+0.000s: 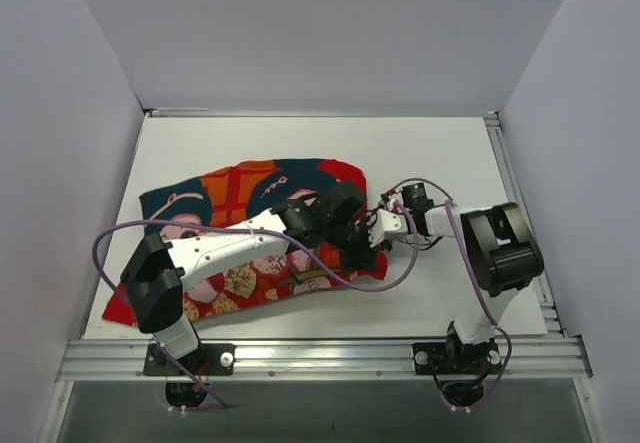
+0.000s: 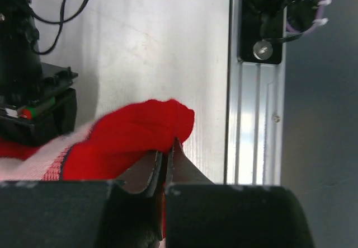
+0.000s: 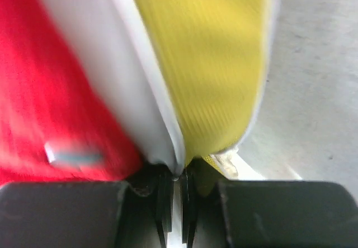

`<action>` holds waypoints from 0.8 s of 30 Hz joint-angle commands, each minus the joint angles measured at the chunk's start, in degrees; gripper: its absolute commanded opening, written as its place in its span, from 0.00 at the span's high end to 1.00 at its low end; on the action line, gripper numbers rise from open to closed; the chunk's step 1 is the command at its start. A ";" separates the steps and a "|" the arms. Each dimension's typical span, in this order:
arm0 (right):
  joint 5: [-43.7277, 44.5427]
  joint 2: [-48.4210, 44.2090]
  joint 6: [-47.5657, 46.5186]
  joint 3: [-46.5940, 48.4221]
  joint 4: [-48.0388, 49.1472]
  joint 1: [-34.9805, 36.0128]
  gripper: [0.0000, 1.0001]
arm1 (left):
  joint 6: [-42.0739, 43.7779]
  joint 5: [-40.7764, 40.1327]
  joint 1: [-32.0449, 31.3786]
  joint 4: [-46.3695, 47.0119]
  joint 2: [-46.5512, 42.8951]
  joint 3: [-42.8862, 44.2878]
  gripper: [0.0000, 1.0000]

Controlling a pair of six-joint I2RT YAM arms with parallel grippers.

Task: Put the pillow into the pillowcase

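1. Clamping the left gripper (image 2: pixel 166 150) shut on the red right-end edge of the pillowcase (image 2: pixel 134 133).
2. Pinching the right gripper (image 3: pixel 178 172) closed on the yellow band of the pillowcase (image 3: pixel 207 63), touching that red cloth.
3. Stretching lengthwise leftward from both grippers across the table (image 1: pixel 450 153).

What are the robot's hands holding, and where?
Left gripper pinches the red fabric pillowcase at its bunched edge; right gripper pinches the pillowcase at its yellow-banded edge.

free: bare table (image 1: pixel 300 143) beyond pillowcase (image 1: pixel 240 188) and to my right | blocked: my left arm (image 1: pixel 225 248) across pillowcase; left gripper (image 2: pixel 168 151), right gripper (image 3: pixel 177 175) crowd its right end
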 commanded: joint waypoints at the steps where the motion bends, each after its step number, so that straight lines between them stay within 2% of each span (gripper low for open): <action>1: -2.22 -3.73 2.85 -0.18 2.17 0.10 1.00 | -4.42 11.72 3.93 6.39 0.74 -0.04 1.00; 2: -2.14 -4.78 0.93 -0.26 0.85 -0.87 1.00 | -4.96 11.81 7.17 6.21 -0.31 -1.01 1.00; 5: -2.75 -7.41 0.21 -1.58 -1.10 -4.12 1.00 | -3.57 11.64 10.27 6.38 -3.73 -4.18 1.00; 7: -4.58 -9.00 0.55 -1.76 -0.40 -3.95 1.00 | -1.03 10.76 11.07 6.30 -4.62 -3.13 1.00; 9: -6.35 -11.28 4.93 -1.67 2.84 -3.17 1.00 | 0.30 9.88 12.03 5.86 -3.84 -0.59 1.00; 11: -8.37 -13.65 9.67 -1.23 11.17 -2.72 1.00 | -0.13 10.40 13.61 5.51 -0.78 6.34 1.00; 12: -9.16 -14.27 15.18 -0.88 18.17 -2.90 1.00 | -0.83 11.02 14.40 5.51 0.55 9.59 1.00; 13: -9.78 -14.71 17.24 -0.01 20.50 -3.42 1.00 | -0.92 11.37 15.80 5.42 1.78 15.54 1.00; 16: -12.06 -16.47 20.95 4.73 24.82 -4.83 1.00 | -0.66 12.42 16.51 5.59 6.26 25.15 1.00; 17: -12.68 -18.04 20.77 7.27 24.92 -5.79 1.00 | -0.83 12.86 16.34 5.77 8.54 31.96 1.00; 20: -12.69 -22.34 16.40 12.28 19.93 -8.51 1.00 | -2.41 14.62 14.33 7.87 13.11 44.45 1.00; 21: -12.07 -23.50 13.77 16.91 12.51 -9.65 1.00 | -1.98 14.36 13.28 8.40 14.09 47.56 1.00; 23: -10.67 -26.74 6.91 21.60 5.70 -14.11 1.00 | -2.68 14.27 10.38 14.97 15.67 51.52 1.00; 24: -8.92 -27.89 5.49 27.19 0.80 -14.93 1.00 | -3.38 13.75 9.41 18.56 15.76 51.72 1.00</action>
